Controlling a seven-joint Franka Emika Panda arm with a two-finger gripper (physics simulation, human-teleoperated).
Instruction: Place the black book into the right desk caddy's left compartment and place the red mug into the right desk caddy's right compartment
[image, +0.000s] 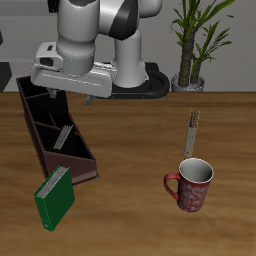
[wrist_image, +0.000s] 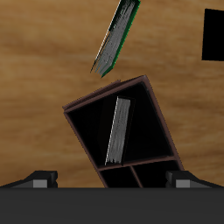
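Worktop (image: 130, 225): wood, carries everything. The Franka arm (image: 95, 30) reaches from the back and hangs over the right desk caddy (image: 28, 115), which runs from 11 o'clock towards 7 o'clock on the worktop.

The caddy's top is open. A pale grey slat (wrist_image: 118, 131) leans inside one section, and we read it as the page edges of a book, not a divider. From the wrist view we see straight down into that section, so the arm seems parked over the drop zone and carrying nothing. The black book already sits in the caddy, by our judgement.

A potted plant (image: 195, 40) stands at 1 o'clock, well back and out of the way. A green book (image: 55, 197) leans at the caddy's 6 o'clock end, touching or just beside it. It is a distractor and crowds that end, so it could get knocked on a low approach.

The red mug (image: 192, 185) stands upright at 4 o'clock with its handle pointing towards the caddy. It is well apart from the caddy, with open worktop between them.

A pale grey-beige book (image: 192, 130) stands on edge at the mug's 12 o'clock, near the mug but apart from it. It is thin and upright, so it probably tips easily.

Gripper (image: 92, 98): the jaws are spread wide and empty, with both fingers showing far apart in the wrist view. Only the red mug's placement is left to do.
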